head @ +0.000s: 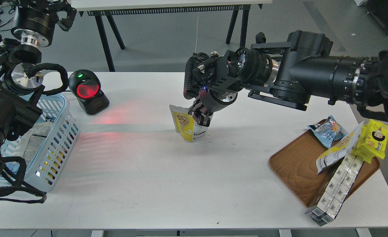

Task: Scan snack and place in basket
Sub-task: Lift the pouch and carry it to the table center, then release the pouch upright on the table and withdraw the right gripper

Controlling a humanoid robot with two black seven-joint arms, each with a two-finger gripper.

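Note:
The snack (186,126), a small pouch with a yellow bottom, a white top and a picture of brown balls, is near the table's middle, almost upright, its bottom at or just above the tabletop. My right gripper (198,116) is opening slightly at its upper right edge, coming from the right. The light blue slotted basket (54,138) stands at the table's left edge with white packets inside. My left arm hangs over the basket; its gripper (60,11) is at the top left, dark and partly cut off, and its fingers cannot be told apart.
A black scanner (88,91) with a red glowing window stands at the back left and throws red light on the table. A brown wooden tray (296,168) at the right holds a blue pouch (327,131), a long yellow-white pouch (337,149), a bright yellow bag (375,138) and white boxes (337,186).

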